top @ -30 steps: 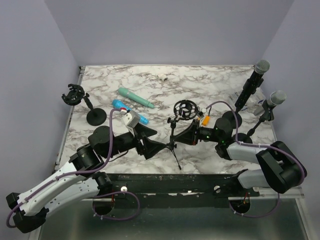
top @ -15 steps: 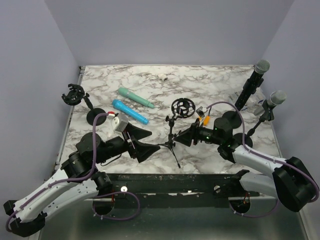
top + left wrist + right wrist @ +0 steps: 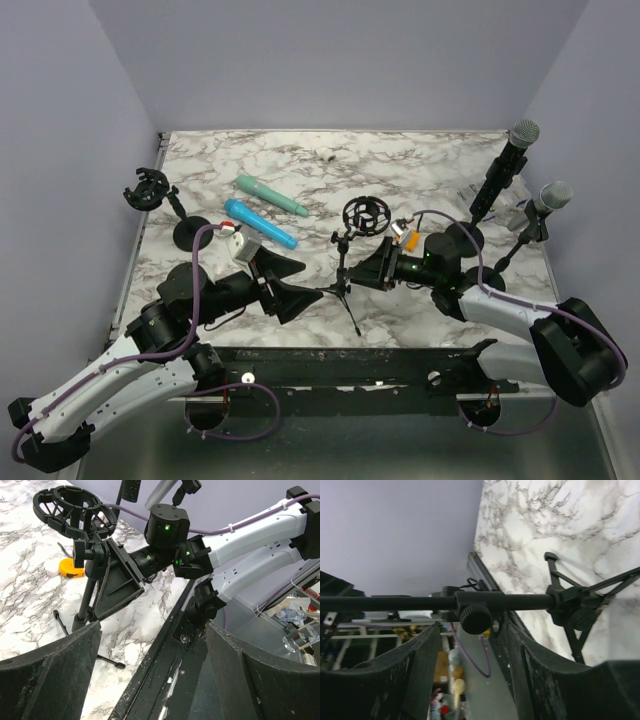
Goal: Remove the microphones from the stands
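Observation:
A black tripod stand (image 3: pixel 343 272) stands at the table's front middle, with an empty ring-shaped shock mount (image 3: pixel 366 214) on top. A teal microphone (image 3: pixel 272 196) and a blue microphone (image 3: pixel 260 223) lie on the marble behind my left gripper. My left gripper (image 3: pixel 312 280) is open and empty, just left of the tripod. My right gripper (image 3: pixel 356 272) is open right beside the stand's post. In the right wrist view the post and its knob (image 3: pixel 476 618) lie just beyond the open fingers (image 3: pixel 415 675). The left wrist view shows the shock mount (image 3: pixel 75 510) and the right arm (image 3: pixel 250 535).
Two grey-headed microphones sit in stands at the right edge, one taller (image 3: pixel 505 165) and one lower (image 3: pixel 540 205). An empty clip stand (image 3: pixel 150 190) with a round base (image 3: pixel 192 233) stands at the left. A small yellow tape measure (image 3: pixel 69 567) lies behind the tripod.
My left gripper has moved only slightly to the left, still beside the tripod. The right gripper stays at the post, and the stand's head has shifted slightly left.

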Robot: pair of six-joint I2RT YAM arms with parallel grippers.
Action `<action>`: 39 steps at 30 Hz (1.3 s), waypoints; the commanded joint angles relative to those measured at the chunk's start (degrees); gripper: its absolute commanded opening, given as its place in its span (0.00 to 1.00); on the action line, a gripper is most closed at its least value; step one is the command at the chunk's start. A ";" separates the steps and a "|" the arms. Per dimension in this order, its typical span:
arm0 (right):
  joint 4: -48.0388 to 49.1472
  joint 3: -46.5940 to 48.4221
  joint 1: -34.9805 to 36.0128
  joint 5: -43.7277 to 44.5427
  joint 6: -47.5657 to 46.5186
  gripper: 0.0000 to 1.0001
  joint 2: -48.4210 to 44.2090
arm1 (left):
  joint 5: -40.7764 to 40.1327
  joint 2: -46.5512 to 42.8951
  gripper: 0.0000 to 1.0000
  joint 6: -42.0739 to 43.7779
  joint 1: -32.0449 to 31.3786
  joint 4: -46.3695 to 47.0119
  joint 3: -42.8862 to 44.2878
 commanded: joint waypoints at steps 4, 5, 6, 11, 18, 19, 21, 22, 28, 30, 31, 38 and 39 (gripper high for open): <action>15.80 0.20 -0.29 -7.00 12.97 0.52 6.46 | 1.15 0.33 0.89 -0.76 -0.29 -0.92 -0.15; 15.93 0.47 -0.27 -7.00 12.88 0.51 6.74 | 1.29 0.48 0.90 -0.84 -0.34 -0.96 -0.11; 15.92 0.56 -0.24 -6.85 12.77 0.51 6.88 | 1.39 0.47 0.90 -0.77 -0.34 -1.09 -0.09; 15.01 0.23 -0.71 -5.80 11.92 0.50 7.52 | 1.48 0.56 0.91 -0.53 -0.34 -1.31 0.24; 17.82 -0.01 -1.44 -7.06 12.98 0.39 11.03 | 1.84 1.14 0.91 -0.32 -0.34 -1.23 0.43; 18.44 -0.03 -1.52 -7.17 13.25 0.38 11.46 | 1.92 1.15 0.91 -0.32 -0.34 -1.27 0.44; 19.12 -0.03 -1.73 -7.42 13.37 0.37 12.52 | 1.96 1.17 0.91 -0.30 -0.34 -1.23 0.34; 19.46 0.06 -1.81 -7.66 13.31 0.36 12.92 | 2.01 1.09 0.91 -0.26 -0.34 -1.23 0.38; 19.35 0.23 -2.50 -7.62 9.41 0.11 16.07 | 2.14 1.02 0.91 0.03 -0.38 -1.34 0.51; 18.73 0.45 -2.59 -7.48 5.04 0.01 17.42 | 2.20 1.16 0.91 0.20 -0.38 -1.32 0.73; 17.48 0.57 -2.59 -6.92 1.89 0.01 17.83 | 2.40 1.22 0.91 0.29 -0.36 -1.31 0.77; 20.91 -1.87 -2.07 -3.47 -23.66 0.01 14.98 | 2.49 1.50 0.91 0.65 -0.42 -0.35 0.26; 19.83 -1.75 -1.45 -2.15 -26.84 0.01 14.08 | 2.38 1.46 0.91 0.52 -0.42 0.10 -0.04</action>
